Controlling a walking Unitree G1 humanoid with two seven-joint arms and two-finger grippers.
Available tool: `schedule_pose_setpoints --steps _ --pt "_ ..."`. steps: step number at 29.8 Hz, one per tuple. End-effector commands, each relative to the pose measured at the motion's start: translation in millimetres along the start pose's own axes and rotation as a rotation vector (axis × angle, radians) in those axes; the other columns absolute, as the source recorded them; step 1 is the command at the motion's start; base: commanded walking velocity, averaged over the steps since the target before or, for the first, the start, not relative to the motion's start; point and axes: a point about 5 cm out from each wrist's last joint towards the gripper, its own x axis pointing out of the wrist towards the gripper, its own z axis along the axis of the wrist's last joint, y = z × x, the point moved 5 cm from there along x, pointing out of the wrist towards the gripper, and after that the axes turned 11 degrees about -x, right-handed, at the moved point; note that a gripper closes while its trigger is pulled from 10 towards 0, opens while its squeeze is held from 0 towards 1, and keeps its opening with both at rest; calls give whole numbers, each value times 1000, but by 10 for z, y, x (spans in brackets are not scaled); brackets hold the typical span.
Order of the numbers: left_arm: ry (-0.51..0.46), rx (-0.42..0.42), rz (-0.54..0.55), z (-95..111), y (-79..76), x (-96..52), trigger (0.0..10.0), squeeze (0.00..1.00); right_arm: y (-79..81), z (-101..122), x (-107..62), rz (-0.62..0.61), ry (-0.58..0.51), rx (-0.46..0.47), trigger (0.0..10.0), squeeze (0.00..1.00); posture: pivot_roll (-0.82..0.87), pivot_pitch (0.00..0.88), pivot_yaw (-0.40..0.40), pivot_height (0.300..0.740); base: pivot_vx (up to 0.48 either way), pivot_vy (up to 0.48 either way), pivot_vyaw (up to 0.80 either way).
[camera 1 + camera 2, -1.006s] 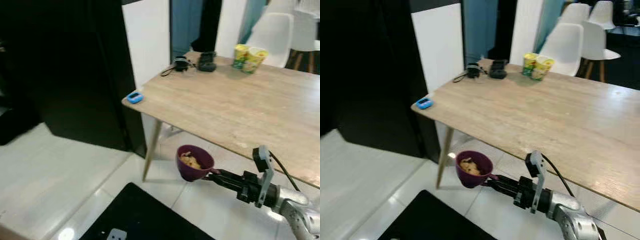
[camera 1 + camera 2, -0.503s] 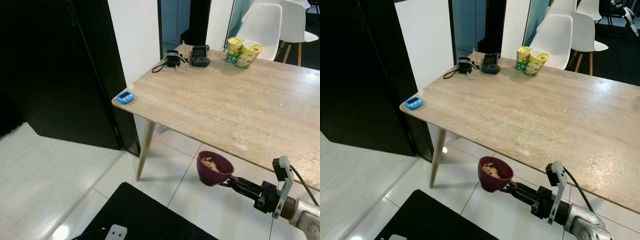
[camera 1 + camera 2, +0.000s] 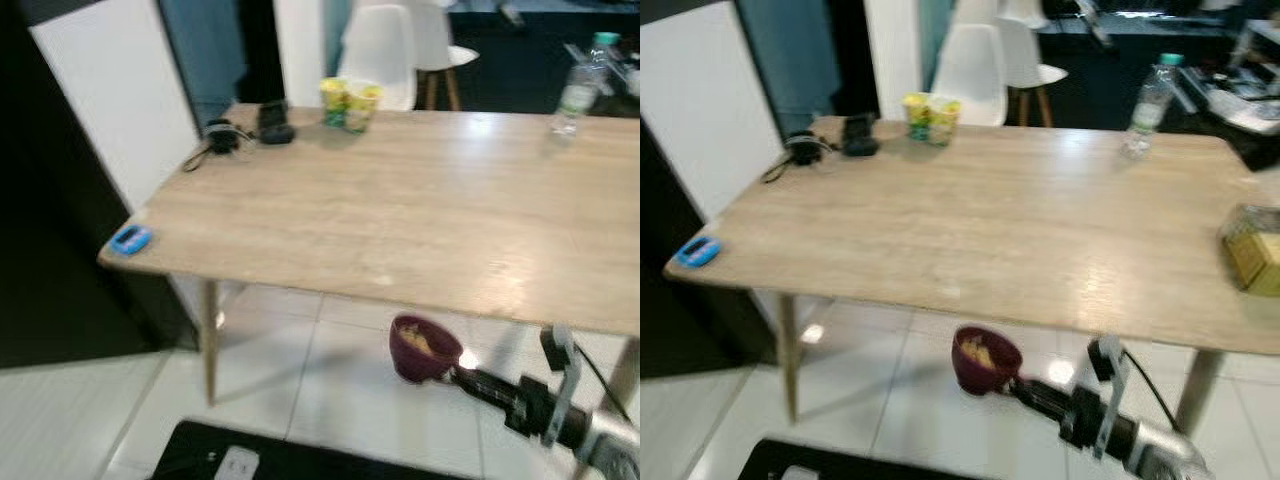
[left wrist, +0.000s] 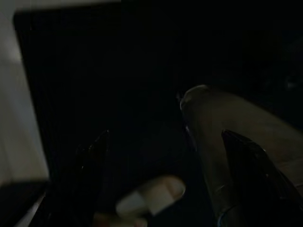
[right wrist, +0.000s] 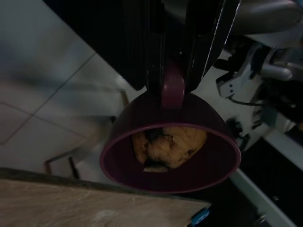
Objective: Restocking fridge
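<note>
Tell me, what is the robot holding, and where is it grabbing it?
The right gripper holds a purple bowl with yellowish food inside, pinching its small handle tab between the two black fingers.

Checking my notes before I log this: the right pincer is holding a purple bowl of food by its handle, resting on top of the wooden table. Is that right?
Not quite. The right pincer does hold the purple bowl by its handle, but the right eye view shows the bowl in the air below the wooden table's near edge, over the tiled floor, not resting on the tabletop.
</note>
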Motion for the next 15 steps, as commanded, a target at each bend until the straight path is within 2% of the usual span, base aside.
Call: schedule_pose_setpoints --steps 1,8,10,11,15 --pt "26 -2 7 -91 28 -15 10000 0 64 -12 49 40 -5 0 10000 0 38 0 18 740 0 0 -769" --pt "35 2 6 -129 34 -23 10000 0 18 61 -52 20 -23 -72 10000 0 39 0 20 740 0 0 -769" --pt "34 2 5 -129 33 -23 10000 0 38 90 -61 34 -25 -96 10000 0 39 0 20 740 0 0 -775" --pt "32 3 5 -123 30 -21 10000 0 99 186 -60 74 -39 -147 10000 0 41 0 20 740 0 0 -775" --pt "30 3 5 -117 27 -20 10000 0 144 264 -48 103 -52 -182 10000 0 41 0 19 740 0 0 -775"
